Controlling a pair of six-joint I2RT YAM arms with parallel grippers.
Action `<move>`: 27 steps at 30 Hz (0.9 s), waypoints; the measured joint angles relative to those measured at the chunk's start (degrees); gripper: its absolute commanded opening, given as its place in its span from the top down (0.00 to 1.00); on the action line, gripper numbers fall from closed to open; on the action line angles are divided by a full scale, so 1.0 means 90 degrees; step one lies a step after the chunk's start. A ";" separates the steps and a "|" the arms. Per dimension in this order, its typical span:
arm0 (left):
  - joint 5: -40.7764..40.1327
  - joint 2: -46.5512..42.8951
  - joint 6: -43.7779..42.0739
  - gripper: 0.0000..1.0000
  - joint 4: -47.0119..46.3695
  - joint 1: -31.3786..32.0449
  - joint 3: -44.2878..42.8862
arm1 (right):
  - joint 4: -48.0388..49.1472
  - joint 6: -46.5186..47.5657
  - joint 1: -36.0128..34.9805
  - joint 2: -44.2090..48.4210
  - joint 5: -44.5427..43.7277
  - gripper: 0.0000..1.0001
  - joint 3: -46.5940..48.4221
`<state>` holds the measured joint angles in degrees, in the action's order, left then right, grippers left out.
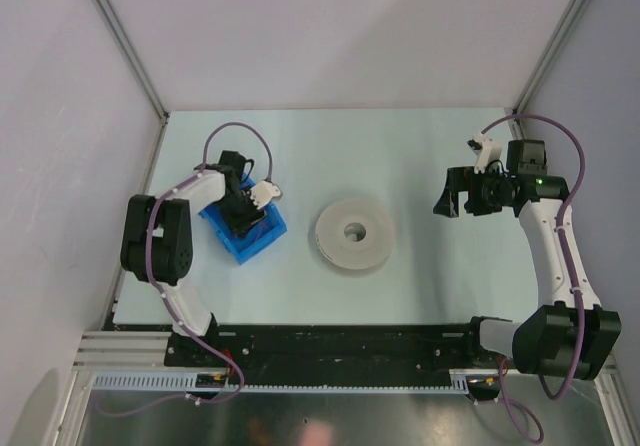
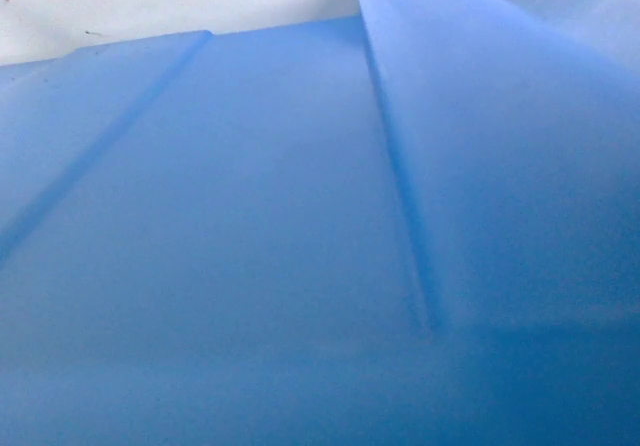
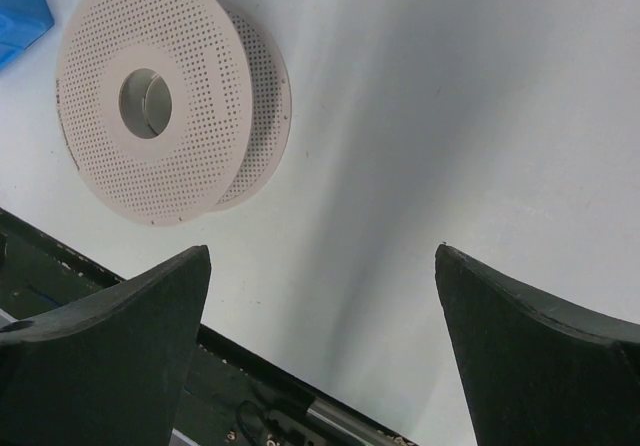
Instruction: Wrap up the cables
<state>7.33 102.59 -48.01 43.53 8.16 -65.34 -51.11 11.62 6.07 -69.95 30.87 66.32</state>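
Left arm (image 1: 160, 236) is folded sharply at the elbow. Its forearm reaches right and its wrist is pitched down, so the left jaws sit inside the blue bin (image 1: 270, 238) on the left of the bench (image 1: 400, 146). The left wrist camera sees only blue plastic close up, and whether these jaws are wide or narrow cannot be told. Right arm (image 1: 555, 251) is stretched up the right side with its wrist turned left. The right jaws are spread wide above the bench, nothing between them. The grey-white spool (image 1: 355, 233) lies flat mid-bench, between the arms. The wire cannot be made out in any view.
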 measured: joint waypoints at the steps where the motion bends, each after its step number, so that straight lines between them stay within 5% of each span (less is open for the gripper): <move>1: 0.0039 0.0005 -0.0007 0.60 -0.0017 -0.0012 0.0005 | 0.0002 0.0000 0.0000 0.0000 -0.0005 0.01 0.0000; 5: 0.0092 0.0005 -0.0022 0.92 -0.0117 -0.0019 0.0034 | 0.0002 -0.0002 0.0000 0.0000 -0.0027 0.01 -0.0017; 7: 0.0092 -0.0005 -0.0039 0.98 -0.0189 -0.0027 0.0056 | 0.0002 0.0000 0.0000 0.0000 -0.0049 0.01 -0.0024; 16: 0.0277 -0.0449 -0.0005 1.00 -0.0420 -0.0102 0.0420 | 0.0005 -0.0002 0.0000 0.0000 -0.0061 0.01 -0.0029; 27: 0.0867 -0.2157 0.0172 1.00 -0.0250 -0.0143 0.0333 | 0.0015 -0.0002 0.0000 0.0002 -0.0051 0.01 -0.0034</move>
<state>15.14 83.18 -46.46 41.28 6.87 -62.35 -50.98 11.60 6.07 -69.93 30.41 66.02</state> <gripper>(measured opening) 0.003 0.993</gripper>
